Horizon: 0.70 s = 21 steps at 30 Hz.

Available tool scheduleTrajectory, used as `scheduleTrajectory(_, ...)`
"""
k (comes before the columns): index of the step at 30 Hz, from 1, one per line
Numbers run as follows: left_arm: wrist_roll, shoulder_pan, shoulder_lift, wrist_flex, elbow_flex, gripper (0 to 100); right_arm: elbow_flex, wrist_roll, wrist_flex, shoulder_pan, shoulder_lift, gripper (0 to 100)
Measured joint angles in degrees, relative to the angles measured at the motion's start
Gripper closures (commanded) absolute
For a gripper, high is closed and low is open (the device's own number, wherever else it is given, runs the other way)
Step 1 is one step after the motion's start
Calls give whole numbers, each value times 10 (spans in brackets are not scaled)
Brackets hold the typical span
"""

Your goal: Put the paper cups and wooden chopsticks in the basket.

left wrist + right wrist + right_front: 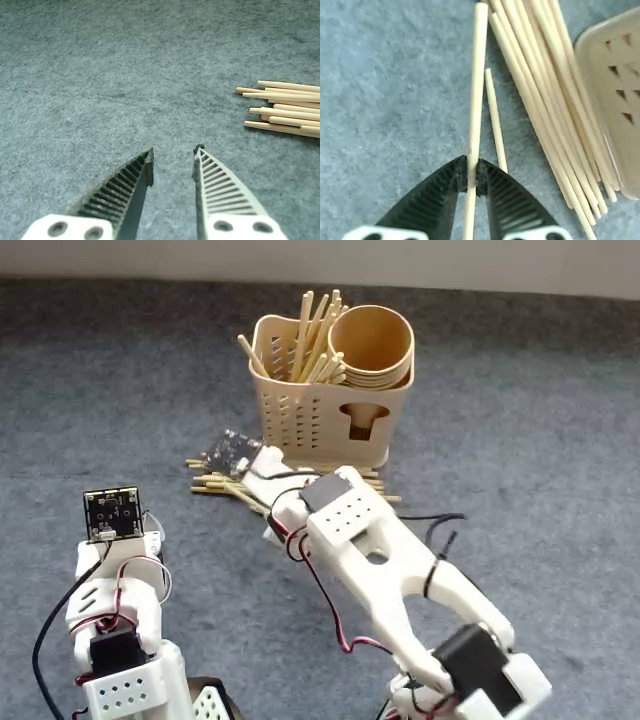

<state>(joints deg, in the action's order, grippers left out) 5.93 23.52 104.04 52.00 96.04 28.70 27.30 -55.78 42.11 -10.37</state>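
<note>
A cream slotted basket [330,420] stands at the back of the grey carpet. It holds stacked paper cups [372,345] and several upright wooden chopsticks [310,335]. More chopsticks [225,485] lie in a pile on the carpet along the basket's front. My right gripper [472,170] is shut on one chopstick [477,75], beside the pile [545,85] and the basket wall [615,85]. In the high view the right gripper [235,455] sits at the pile's left part. My left gripper [173,150] is open over bare carpet, with the chopstick ends [285,107] a short way off.
A single chopstick [495,120] lies just beside the held one. The left arm's wrist camera [112,512] is at the front left of the high view. Grey carpet extends on all sides of the basket.
</note>
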Motion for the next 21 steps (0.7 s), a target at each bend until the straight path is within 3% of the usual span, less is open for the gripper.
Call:
scheduleTrajectory(10,0,0,0,0,0,856,0,-219,-6,0,-164,992)
scheduleTrajectory(14,0,0,0,0,0,856,0,-240,13,0,-211,992)
scheduleTrajectory(21,0,0,0,0,0,856,0,-242,142,0,-259,992)
